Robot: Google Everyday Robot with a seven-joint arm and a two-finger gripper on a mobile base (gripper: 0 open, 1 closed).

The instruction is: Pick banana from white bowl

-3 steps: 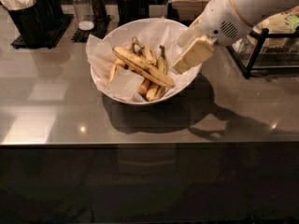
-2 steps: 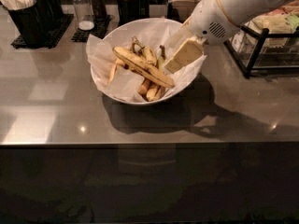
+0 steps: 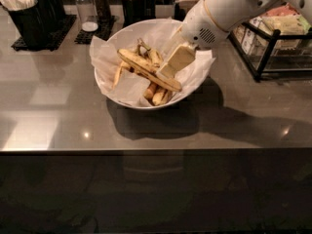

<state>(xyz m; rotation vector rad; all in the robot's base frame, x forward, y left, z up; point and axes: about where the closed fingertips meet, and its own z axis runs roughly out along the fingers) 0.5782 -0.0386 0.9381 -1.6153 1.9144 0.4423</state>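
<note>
Camera view, end effector (image 3: 165, 72) at streaked banana (image 3: 141, 66) in paper-lined white bowl (image 3: 117, 97), grip unclear

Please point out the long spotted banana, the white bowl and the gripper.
banana (image 3: 139, 65), camera view, its spotted middle.
white bowl (image 3: 146, 105), camera view, its near outer wall.
gripper (image 3: 167, 71), camera view, its lower end, at the banana inside the bowl.
</note>
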